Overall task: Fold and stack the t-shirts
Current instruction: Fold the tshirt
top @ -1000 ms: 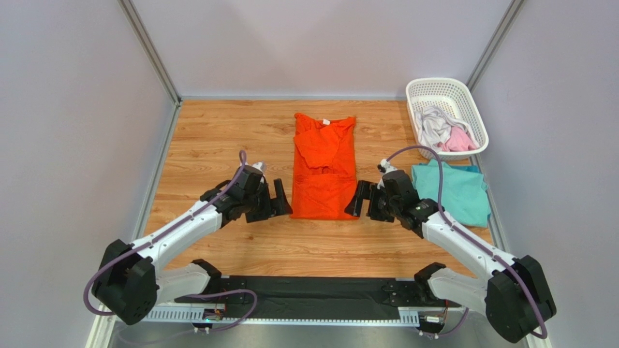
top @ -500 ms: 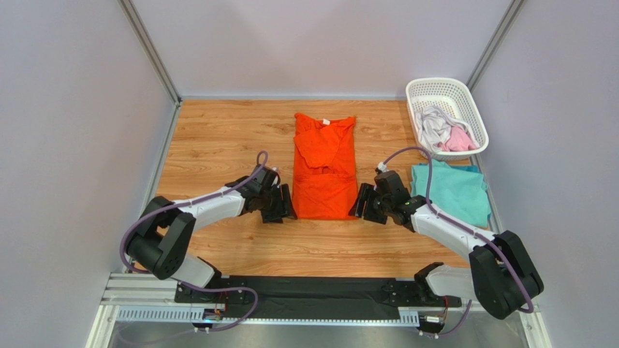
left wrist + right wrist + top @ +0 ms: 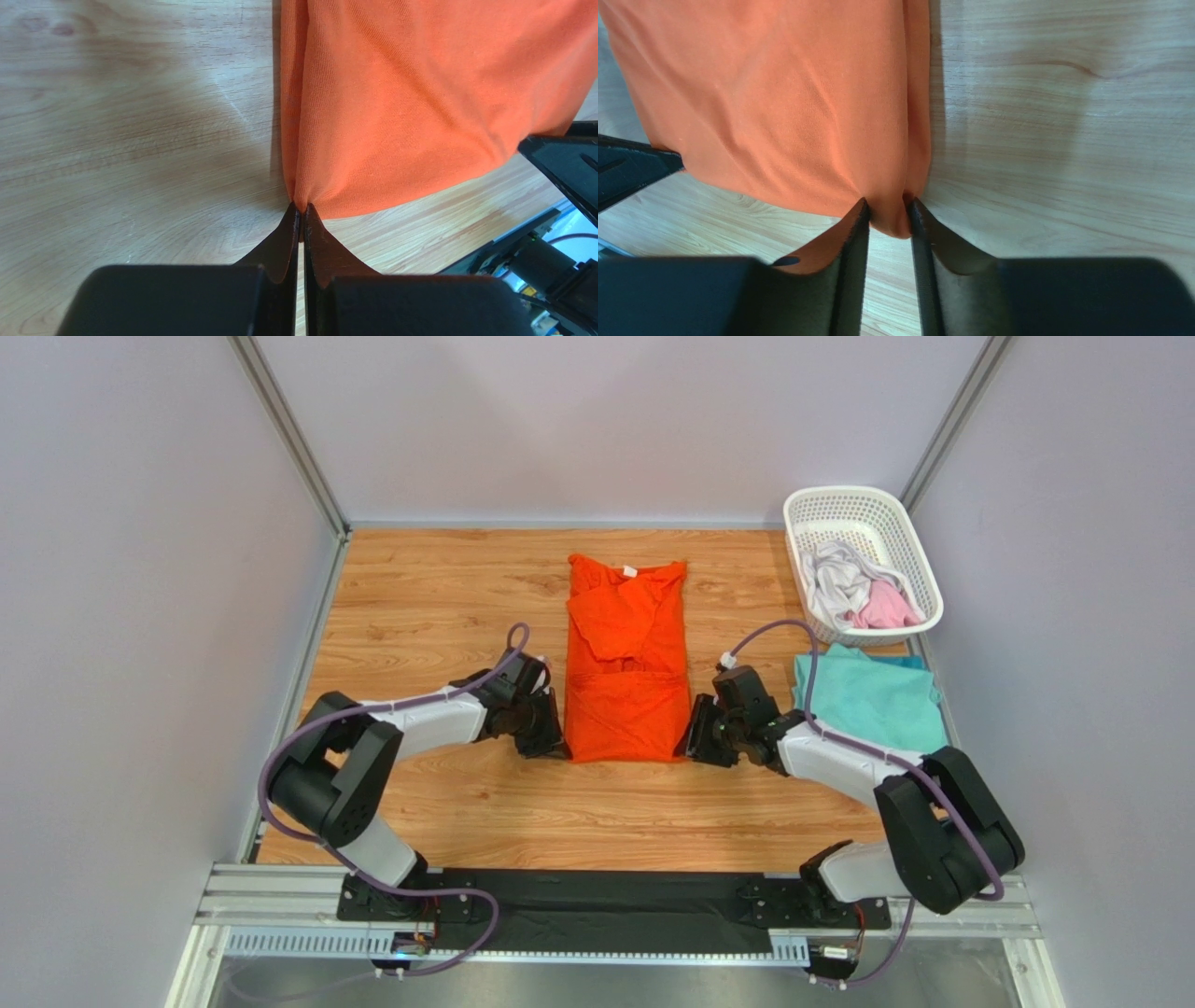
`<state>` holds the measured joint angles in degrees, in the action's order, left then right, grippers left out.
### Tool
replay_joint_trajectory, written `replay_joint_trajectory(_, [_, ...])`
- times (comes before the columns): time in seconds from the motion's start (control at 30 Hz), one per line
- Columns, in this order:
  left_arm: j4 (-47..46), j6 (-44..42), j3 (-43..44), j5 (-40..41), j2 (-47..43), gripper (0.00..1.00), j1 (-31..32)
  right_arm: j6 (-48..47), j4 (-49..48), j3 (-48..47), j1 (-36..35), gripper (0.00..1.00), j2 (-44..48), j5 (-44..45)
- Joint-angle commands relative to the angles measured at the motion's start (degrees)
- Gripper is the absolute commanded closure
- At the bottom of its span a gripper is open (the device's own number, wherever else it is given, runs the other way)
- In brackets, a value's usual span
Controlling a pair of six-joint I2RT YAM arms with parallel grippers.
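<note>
Both arms have been reaching inward over the last second, and their jaws, spread wide before, are now closing on the near hem of the orange t-shirt (image 3: 626, 672). The left gripper (image 3: 550, 734) is pinching the shirt's corner at 7 o'clock; in the left wrist view its fingers are pressing together at the tips, and the orange cloth (image 3: 421, 105) is puckering right where they meet (image 3: 302, 207). The right gripper (image 3: 697, 732) is sitting at the 5 o'clock corner; in the right wrist view a bunched fold of the shirt (image 3: 787, 105) is filling the narrow gap between its fingers (image 3: 887, 204), touching both.

The orange t-shirt is lying flat in the middle of the wooden surface (image 3: 421, 602), collar at 12 o'clock. A teal t-shirt (image 3: 877, 703) is lying at 3 o'clock. At 1 o'clock the white basket (image 3: 859, 494) is holding a grey-white t-shirt (image 3: 839, 581) and a pink t-shirt (image 3: 884, 606).
</note>
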<state>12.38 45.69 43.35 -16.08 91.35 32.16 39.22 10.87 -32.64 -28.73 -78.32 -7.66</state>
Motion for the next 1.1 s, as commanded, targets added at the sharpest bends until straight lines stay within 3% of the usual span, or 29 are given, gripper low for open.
replay_joint_trajectory(0.0, [-1.2, -0.3, 1.3, -1.2, 1.1, 1.00, 0.1, -0.3, -2.8, -0.7, 0.1, 0.74, -1.6, 0.0])
replay_joint_trajectory(0.07, [-1.0, -0.2, 0.9, -1.5, 0.4, 1.00, 0.1, -0.4, -3.1, -0.7, 0.2, 0.89, -2.0, -0.9])
replay_joint_trajectory(0.17, [-0.3, -0.2, -0.2, -2.0, -2.6, 1.00, 0.1, -0.7, -2.4, -0.1, 0.0, 0.99, -0.9, -4.1])
replay_joint_trajectory(0.4, [4.4, 0.7, -7.8, -1.4, -17.9, 1.00, 2.4, -3.4, 6.9, 3.4, -0.9, 1.00, 10.5, -13.7])
replay_joint_trajectory(0.6, [14.9, 3.1, -10.7, 0.6, -36.3, 1.00, 8.1, -6.3, 23.5, 2.2, -2.5, 1.00, 25.0, -24.2])
replay_joint_trajectory(0.73, [20.3, 4.2, -10.7, -0.4, -50.4, 1.00, 8.4, -6.0, 34.6, -2.4, -3.5, 1.00, 31.7, -31.9])
replay_joint_trajectory(0.87, [22.9, 4.7, -7.7, -0.3, -57.8, 1.00, 8.4, -3.7, 37.1, -6.8, -3.7, 0.99, 36.1, -36.7])
replay_joint_trajectory(1.07, [27.5, 3.3, -1.4, 3.0, -58.9, 1.00, 8.4, -1.6, 38.1, -11.5, -3.7, 0.99, 35.9, -40.1])
